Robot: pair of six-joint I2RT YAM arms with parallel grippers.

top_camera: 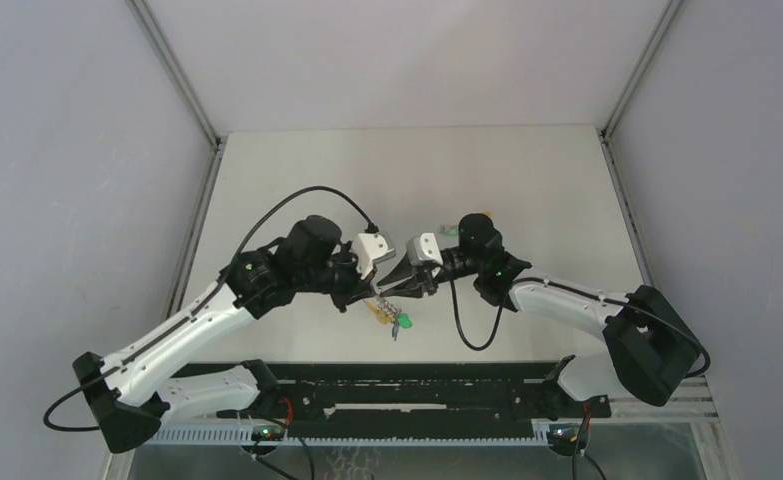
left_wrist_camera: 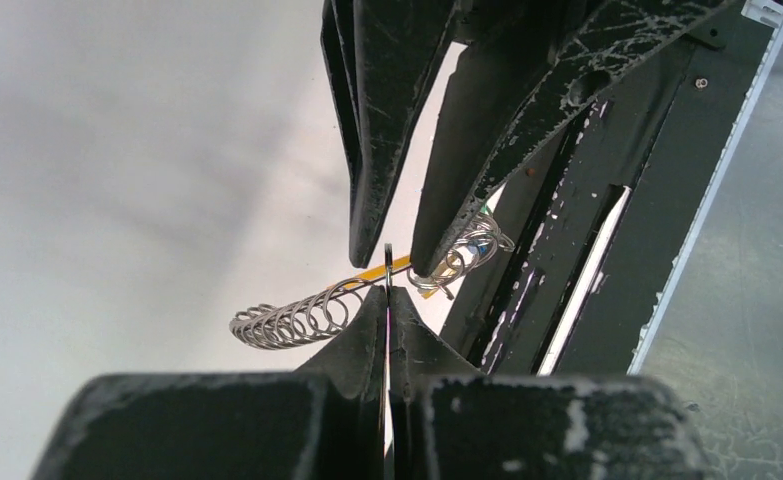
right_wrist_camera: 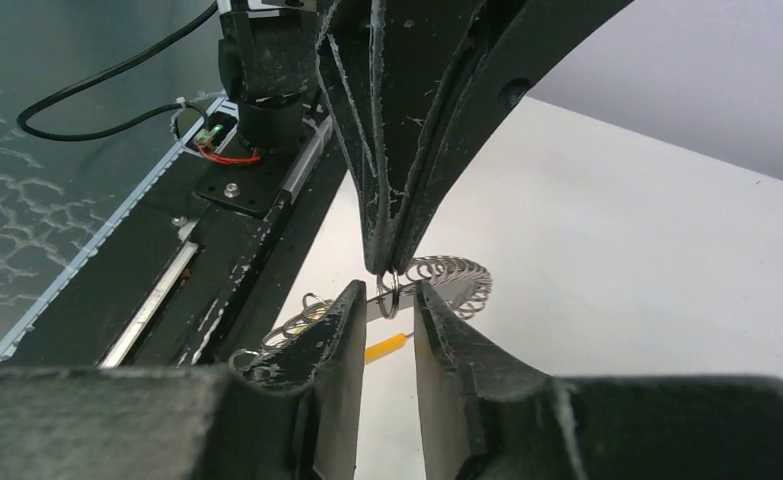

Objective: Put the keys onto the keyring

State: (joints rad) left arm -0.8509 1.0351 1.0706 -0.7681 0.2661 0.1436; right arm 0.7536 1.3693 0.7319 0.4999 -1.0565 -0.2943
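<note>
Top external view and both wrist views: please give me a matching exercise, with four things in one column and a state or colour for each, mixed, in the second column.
Column one:
1. left claw
2. right claw
3. green key
4. keyring

Column two:
a. silvery coils
b. jaws apart
c. shut on the keyring
d. hangs under both claws

Pairs: 1-c, 2-b, 3-d, 4-a

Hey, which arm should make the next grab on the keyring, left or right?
Right. The left fingers are pinched shut on the keyring, so that arm is busy. The right fingers stand apart on either side of the pinched spot, probably ready to close.
</note>
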